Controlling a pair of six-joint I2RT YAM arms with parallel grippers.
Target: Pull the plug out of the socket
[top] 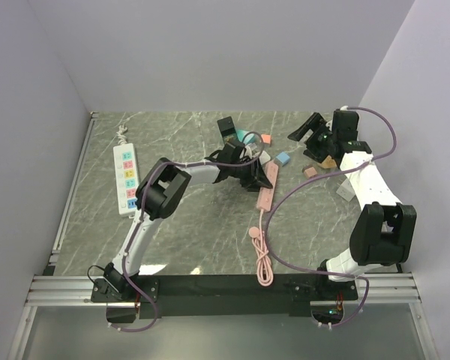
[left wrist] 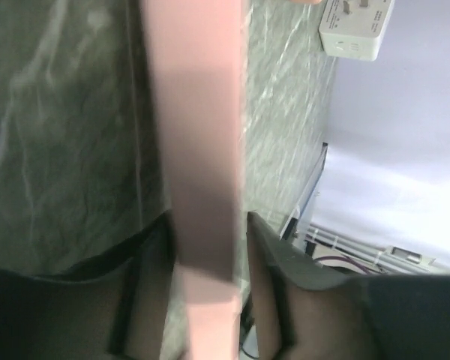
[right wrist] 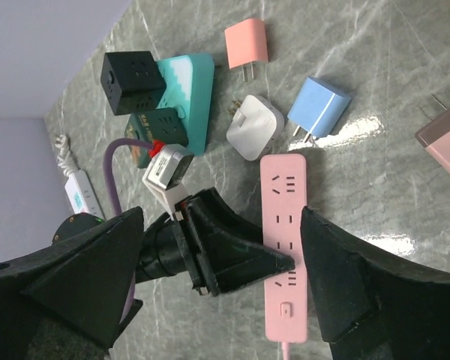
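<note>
Currently, your left gripper [left wrist: 208, 247] opens around the pink strip [right wrist: 285, 247]. Your right gripper [right wrist: 221, 225] gapes wide, empty. 1 white plug [right wrist: 253, 126] lies unplugged just beside the strip's end. Strip markings are unreadable.

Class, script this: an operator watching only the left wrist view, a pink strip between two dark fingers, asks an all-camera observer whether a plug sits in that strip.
Observer: None shows; the pink power strip has bare sockets wherever it is uncovered.
Operator: Where are the chargers?
Observer: A blue charger and a pink charger lie loose beyond its end.
Operator: The other arm?
Observer: The right fingers hang open, holding nothing.
</note>
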